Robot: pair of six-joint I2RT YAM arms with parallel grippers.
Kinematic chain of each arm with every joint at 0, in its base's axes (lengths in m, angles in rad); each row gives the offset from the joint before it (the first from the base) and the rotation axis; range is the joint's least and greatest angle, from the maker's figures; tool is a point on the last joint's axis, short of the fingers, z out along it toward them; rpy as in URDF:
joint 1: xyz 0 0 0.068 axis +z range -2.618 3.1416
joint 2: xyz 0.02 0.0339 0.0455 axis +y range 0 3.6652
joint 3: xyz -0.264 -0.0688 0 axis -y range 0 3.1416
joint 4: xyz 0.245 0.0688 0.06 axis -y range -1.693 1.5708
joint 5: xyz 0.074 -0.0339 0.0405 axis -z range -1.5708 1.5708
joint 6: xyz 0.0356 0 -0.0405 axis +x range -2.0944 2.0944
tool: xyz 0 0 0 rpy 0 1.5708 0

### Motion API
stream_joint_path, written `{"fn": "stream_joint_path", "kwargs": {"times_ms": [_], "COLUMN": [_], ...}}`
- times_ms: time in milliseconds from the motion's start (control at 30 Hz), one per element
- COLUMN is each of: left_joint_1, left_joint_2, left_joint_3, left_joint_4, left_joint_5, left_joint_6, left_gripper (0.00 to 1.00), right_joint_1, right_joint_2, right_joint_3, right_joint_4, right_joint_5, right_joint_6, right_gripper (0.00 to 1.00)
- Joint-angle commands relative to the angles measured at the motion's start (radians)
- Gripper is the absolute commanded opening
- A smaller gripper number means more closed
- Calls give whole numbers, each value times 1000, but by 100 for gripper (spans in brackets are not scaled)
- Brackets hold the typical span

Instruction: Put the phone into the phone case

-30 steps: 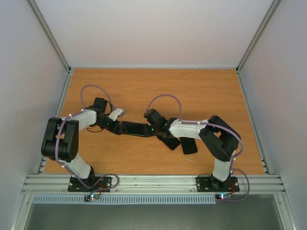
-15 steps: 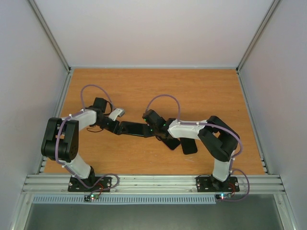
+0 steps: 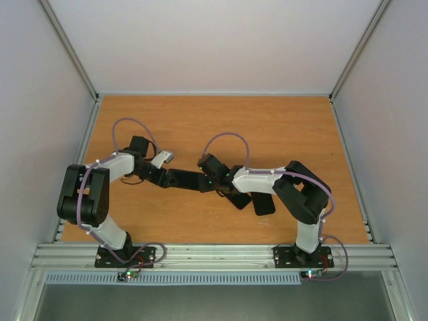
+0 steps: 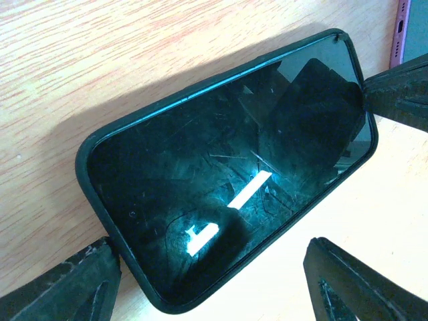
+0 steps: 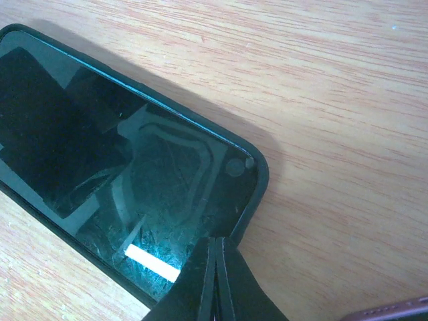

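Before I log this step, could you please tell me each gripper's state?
Left gripper: open, empty.
Right gripper: closed, empty, over the glossy black phone.

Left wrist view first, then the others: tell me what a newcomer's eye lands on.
The black phone, screen up and glinting, fills the left wrist view, with the open left tool straddling its near end. In the right wrist view, the shut right tool sets its tip on the phone's edge, where a dark case rims it. From above, both arms meet over it mid-table.
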Motion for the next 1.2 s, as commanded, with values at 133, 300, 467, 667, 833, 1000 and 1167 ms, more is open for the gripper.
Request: {"fn": "stream_joint_path", "kwargs": {"times_ms": [133, 300, 467, 667, 833, 1000, 1167], "left_joint_1": [-13, -13, -13, -12, -12, -12, -13], "left_joint_2": [-20, -22, -79, -233, -321, -330, -325], "left_joint_3": [-6, -7, -39, -132, -182, -186, -187], "left_joint_4": [4, 6, 58, 201, 261, 241, 220], "left_joint_5": [69, 66, 19, -96, -121, -6, 123], "left_joint_6": [16, 15, -1, -48, -66, -43, -3], "left_gripper": [75, 75, 75, 75, 77, 77, 77], "right_joint_1": [55, 55, 51, 29, 9, -20, -47], "right_joint_2": [195, 124, -36, -210, -319, -414, -475], "right_joint_3": [-18, -16, -36, -128, -248, -352, -437], "right_joint_4": [18, 19, 8, -21, -19, -12, 2], "right_joint_5": [-139, -113, -45, 67, 109, 133, 141], "right_joint_6": [-4, -14, -23, 13, 64, 120, 161], "right_gripper": [1, 2, 12, 24, 27, 29, 29]}}
